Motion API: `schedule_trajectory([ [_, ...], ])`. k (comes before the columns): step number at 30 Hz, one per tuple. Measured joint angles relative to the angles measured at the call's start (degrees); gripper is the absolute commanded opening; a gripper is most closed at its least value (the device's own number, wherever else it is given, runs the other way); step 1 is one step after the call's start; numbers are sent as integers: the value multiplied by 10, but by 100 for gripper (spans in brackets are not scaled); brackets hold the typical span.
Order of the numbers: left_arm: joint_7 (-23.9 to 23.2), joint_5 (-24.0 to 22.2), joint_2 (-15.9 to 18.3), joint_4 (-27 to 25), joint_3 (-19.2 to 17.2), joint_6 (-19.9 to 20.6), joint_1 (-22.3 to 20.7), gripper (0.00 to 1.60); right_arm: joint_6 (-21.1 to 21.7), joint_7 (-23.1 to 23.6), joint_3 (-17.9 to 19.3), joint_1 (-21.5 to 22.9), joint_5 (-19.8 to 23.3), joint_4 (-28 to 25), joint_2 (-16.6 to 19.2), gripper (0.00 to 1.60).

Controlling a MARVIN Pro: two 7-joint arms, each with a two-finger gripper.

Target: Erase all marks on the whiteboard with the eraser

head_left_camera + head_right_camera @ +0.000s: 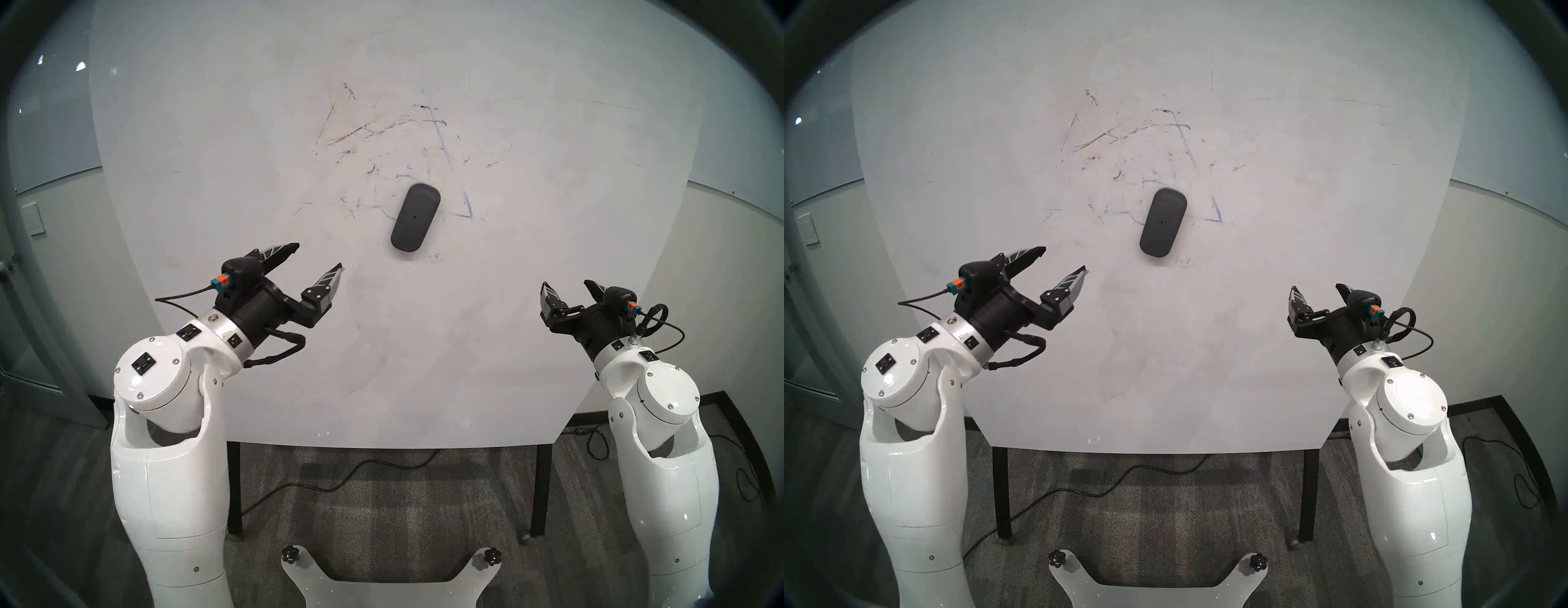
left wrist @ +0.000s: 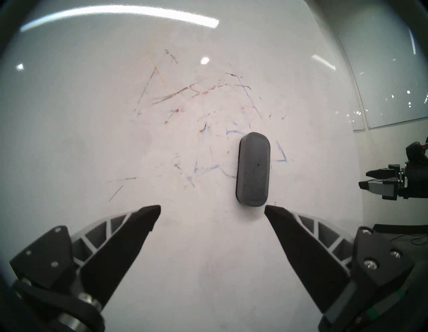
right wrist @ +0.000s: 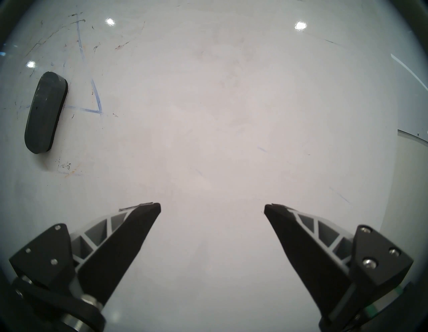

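A dark grey eraser (image 1: 415, 218) lay flat on the whiteboard (image 1: 551, 297), across smeared blue and brown marks (image 1: 373, 131). Left of it the left gripper (image 1: 319, 256) hung wide open and empty; the right gripper (image 1: 570, 288), well right, likewise. Erasing looked half-done; next, regrasping the eraser.

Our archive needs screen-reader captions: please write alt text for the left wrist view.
A dark grey eraser lies on a white whiteboard, untouched, just beyond the open left claw. Smudged blue and reddish-brown marks spread around and beyond the eraser, and the right claw shows at the right edge.
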Motion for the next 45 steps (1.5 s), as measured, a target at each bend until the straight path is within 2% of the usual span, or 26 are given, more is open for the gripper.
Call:
schedule_trajectory([
  [6,-24,-19,-10,1,-33,-48,45,160,0,0,0,0,0,0,0,160],
  [12,-28,-34,-20,6,-52,-98,82,160,0,0,0,0,0,0,0,160],
  [19,-11,-42,-28,21,-61,-133,99,160,0,0,0,0,0,0,0,160],
  [27,2,-48,-32,38,-68,-144,99,160,0,0,0,0,0,0,0,160],
  [45,5,-51,-35,40,-69,-147,94,160,0,0,0,0,0,0,0,160],
])
